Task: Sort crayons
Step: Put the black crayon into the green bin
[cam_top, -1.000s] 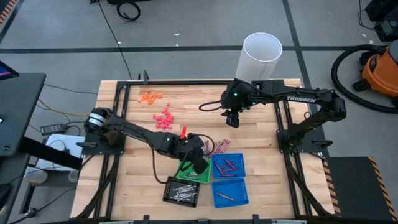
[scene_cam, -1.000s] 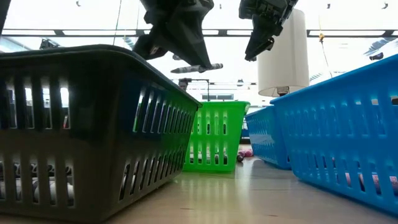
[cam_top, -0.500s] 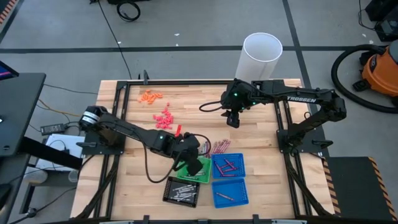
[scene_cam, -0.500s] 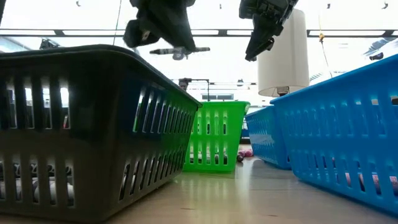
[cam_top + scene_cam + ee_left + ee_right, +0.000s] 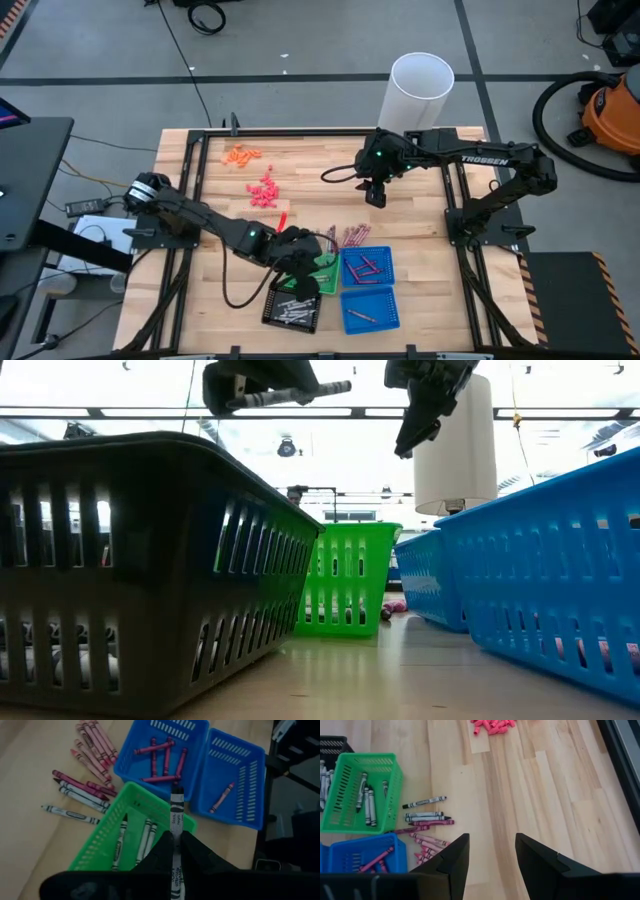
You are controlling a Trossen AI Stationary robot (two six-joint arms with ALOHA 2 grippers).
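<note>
Holding a grey-silver crayon (image 5: 176,825) in tightly pinched fingers, your left gripper (image 5: 298,277) hangs above the near trays, roughly over the seam between the green tray (image 5: 316,272) and the black tray (image 5: 290,305). From the left wrist camera the stick pokes straight out past the fingertips, its tip over the green tray's rim. From table level it lies nearly flat, well above the black tray's wall.

Your right gripper (image 5: 491,851) waits high over bare wood (image 5: 410,215) towards the far side, near the white cylinder (image 5: 419,88), jaws partly open and holding nothing. Leave it there.

The black tray already holds a row of pale sticks, so that is probably where this one belongs. The green tray has a few light ones as well, and from above I cannot tell the two shades apart, so check the wrapper before you commit.

To place it well:
- Carry the crayon fully over the chosen tray, both ends inside the walls, because a flat stick that spans a rim will bridge it or roll off.
- Come down until it is close to the tray floor, then let go. A drop from this height may bounce it out.
- Line it up with the sticks already lying there.

Loose crayons (image 5: 352,236), maroon and grey, remain on the table beside the two blue trays (image 5: 368,266), so plenty of sorting is left.
</note>
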